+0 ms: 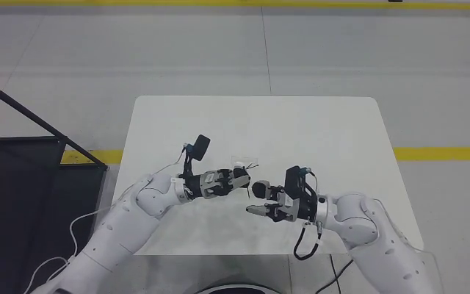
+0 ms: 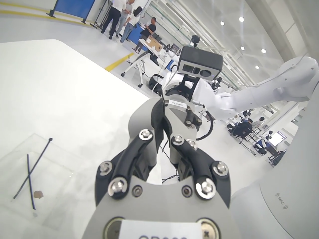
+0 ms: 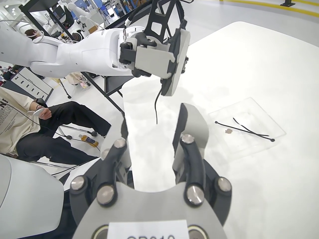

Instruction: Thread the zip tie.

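A black zip tie point(image 3: 156, 108) is pinched in my left gripper point(image 3: 173, 75), its thin tail hanging free above the white table point(image 1: 330, 132). That left gripper point(image 2: 159, 110) is shut, and the tie point(image 2: 163, 138) shows as a dark strip between its pads. My right gripper point(image 3: 153, 123) stands open just short of the hanging tail, with nothing between its fingers. From above, the left gripper point(image 1: 241, 178) and right gripper point(image 1: 255, 200) face each other closely over the table's front middle.
A clear flat tray point(image 3: 264, 110) lies on the table just beyond the grippers, holding two crossed spare zip ties point(image 3: 245, 129) and a small brown scrap point(image 3: 228, 131). The same tray point(image 2: 15, 155) and spare ties point(image 2: 32, 165) show beside the left gripper.
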Robot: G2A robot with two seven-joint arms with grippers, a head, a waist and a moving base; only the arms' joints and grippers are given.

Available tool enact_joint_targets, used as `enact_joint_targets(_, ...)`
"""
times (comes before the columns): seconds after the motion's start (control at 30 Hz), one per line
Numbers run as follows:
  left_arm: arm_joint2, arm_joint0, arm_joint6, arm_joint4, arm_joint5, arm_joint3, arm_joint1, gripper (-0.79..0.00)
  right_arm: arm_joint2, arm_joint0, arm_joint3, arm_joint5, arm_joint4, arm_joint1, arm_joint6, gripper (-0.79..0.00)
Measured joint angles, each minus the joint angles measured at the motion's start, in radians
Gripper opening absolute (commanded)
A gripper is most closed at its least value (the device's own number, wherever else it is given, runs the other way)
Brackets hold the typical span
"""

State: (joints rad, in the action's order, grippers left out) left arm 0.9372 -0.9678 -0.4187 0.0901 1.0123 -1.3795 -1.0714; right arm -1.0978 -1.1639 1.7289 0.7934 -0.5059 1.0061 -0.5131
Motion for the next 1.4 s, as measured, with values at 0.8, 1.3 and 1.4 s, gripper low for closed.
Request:
enact_joint_targets(0.8, 0.268, -0.201, 0.003, 0.033, 0.000, -0.157, 0.090, -0.785, 0.082, 0.223, -0.095, -0.440, 0.101, 0.018, -0.358, 0.000)
enact_joint_targets(1.3, 0.264, -0.203, 0.015, 0.043, 0.001, -0.149, 0.086, -0.785, 0.175, 0.286, -0.129, -0.713, 0.054, 0.055, -0.349, -0.068)
enact_joint_targets(1.4, 0.261, -0.201, 0.005, 0.044, 0.000, -0.144, 0.087, -0.785, 0.203, 0.329, -0.176, -0.779, 0.071, 0.073, -0.341, -0.206)
